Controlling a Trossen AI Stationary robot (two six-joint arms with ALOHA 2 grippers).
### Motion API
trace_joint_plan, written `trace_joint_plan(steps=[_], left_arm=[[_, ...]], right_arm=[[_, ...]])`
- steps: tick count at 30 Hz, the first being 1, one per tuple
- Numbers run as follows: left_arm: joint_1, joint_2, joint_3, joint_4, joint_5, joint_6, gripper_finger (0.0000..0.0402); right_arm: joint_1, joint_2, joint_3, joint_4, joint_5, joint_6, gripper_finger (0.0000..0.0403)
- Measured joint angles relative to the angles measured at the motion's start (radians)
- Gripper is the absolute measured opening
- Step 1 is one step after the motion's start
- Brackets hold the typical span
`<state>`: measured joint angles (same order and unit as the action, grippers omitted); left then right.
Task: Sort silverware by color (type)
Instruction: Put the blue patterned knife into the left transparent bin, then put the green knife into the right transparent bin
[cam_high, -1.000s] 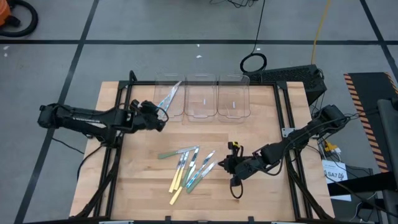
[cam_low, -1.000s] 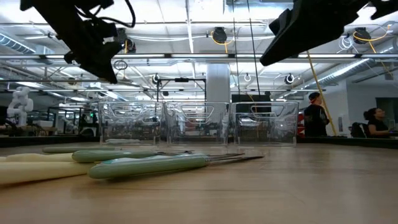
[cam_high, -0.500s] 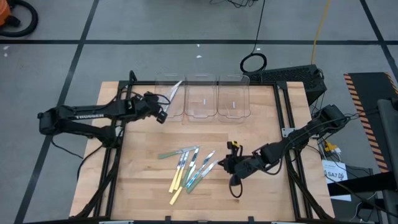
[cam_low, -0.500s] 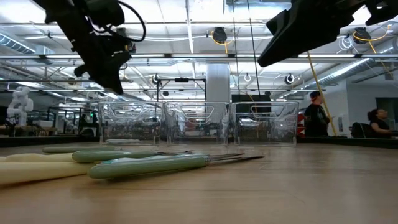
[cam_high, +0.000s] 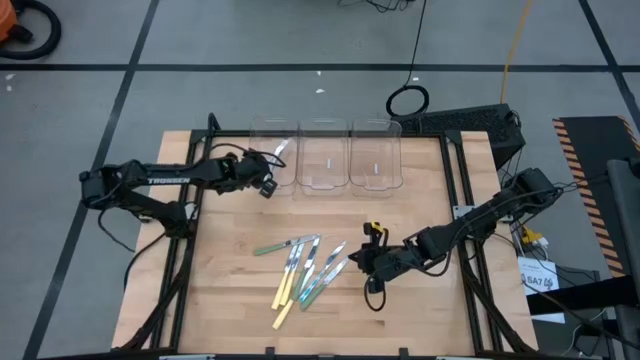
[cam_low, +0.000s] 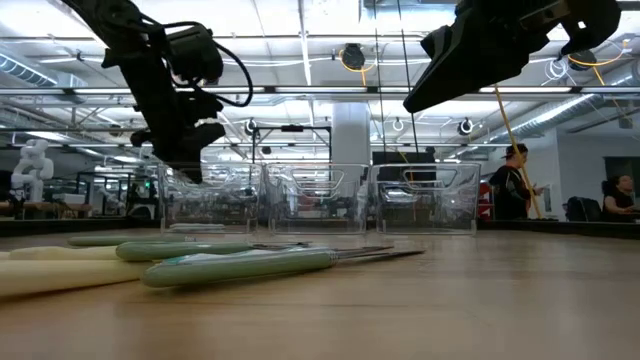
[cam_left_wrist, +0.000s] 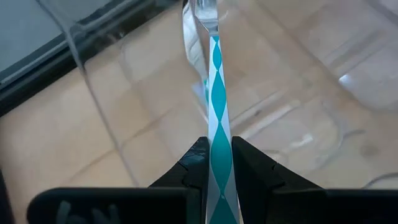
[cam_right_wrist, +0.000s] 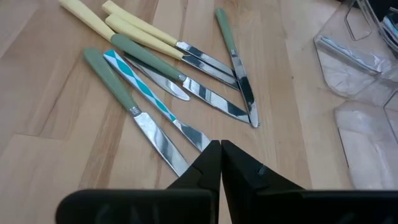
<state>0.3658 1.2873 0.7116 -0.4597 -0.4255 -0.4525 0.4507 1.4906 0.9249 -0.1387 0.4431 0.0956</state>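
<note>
On the left, the left gripper (cam_left_wrist: 214, 163) is clamped on a blue-striped knife (cam_left_wrist: 215, 93) and holds it over the left bin (cam_high: 271, 155), blade pointing in. Three clear bins sit in a row at the table's (cam_high: 420, 320) far edge; the middle bin (cam_high: 323, 155) and right bin (cam_high: 374, 155) look empty. In the middle of the table, a pile of knives (cam_high: 300, 268) is unsorted: green, yellow and one blue-striped. To the right, the right gripper (cam_right_wrist: 220, 152), fingers together and holding nothing, hovers just beside the pile. Sorting has barely begun.
</note>
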Motion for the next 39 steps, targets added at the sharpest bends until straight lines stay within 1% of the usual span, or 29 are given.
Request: trace_joint_plan(steps=[4, 10, 15, 16, 19, 26, 30, 33, 36, 39], left_arm=[[0.024, 0.0, 0.0, 0.036, -0.002, 0.006, 0.0056], [0.039, 0.004, 0.0, 0.034, 0.002, 0.007, 0.0058], [0.039, 0.004, 0.0, 0.04, 0.004, 0.0, 0.0095], [0.039, 0.004, 0.0, 0.039, 0.004, -0.001, 0.0099], [0.039, 0.004, 0.0, 0.04, 0.004, -0.002, 0.0105], [0.026, -0.007, 0.0, 0.056, 0.007, 0.036, 0.0108], [-0.018, -0.054, 0.0, 0.038, 0.016, 0.061, 0.0109], [-0.079, -0.111, 0.0, 0.026, 0.015, 0.058, 0.0109], [-0.19, -0.162, 0.0, 0.017, 0.014, 0.034, 0.011], [-0.343, -0.177, 0.0, 0.008, -0.01, 0.009, 0.011]], right_arm=[[0.0, 0.0, 0.0, 0.0, 0.0, 0.012, 0.0009], [0.002, 0.0, 0.0, 0.0, -0.003, 0.056, 0.0009], [0.002, 0.0, 0.0, -0.008, -0.012, 0.1, 0.0009], [0.002, 0.0, 0.0, -0.008, -0.028, 0.101, 0.0009], [0.002, 0.0, 0.0, -0.008, -0.055, 0.102, 0.0009], [0.002, 0.0, 0.0, -0.008, -0.055, 0.098, 0.0009], [0.002, 0.0, 0.0, -0.008, -0.055, 0.094, 0.0009], [0.002, 0.0, 0.0, -0.008, -0.054, 0.095, 0.0009], [0.003, 0.0, 0.0, -0.008, -0.056, 0.112, 0.0009], [0.003, 0.0, 0.0, -0.008, -0.057, 0.157, 0.0009]])
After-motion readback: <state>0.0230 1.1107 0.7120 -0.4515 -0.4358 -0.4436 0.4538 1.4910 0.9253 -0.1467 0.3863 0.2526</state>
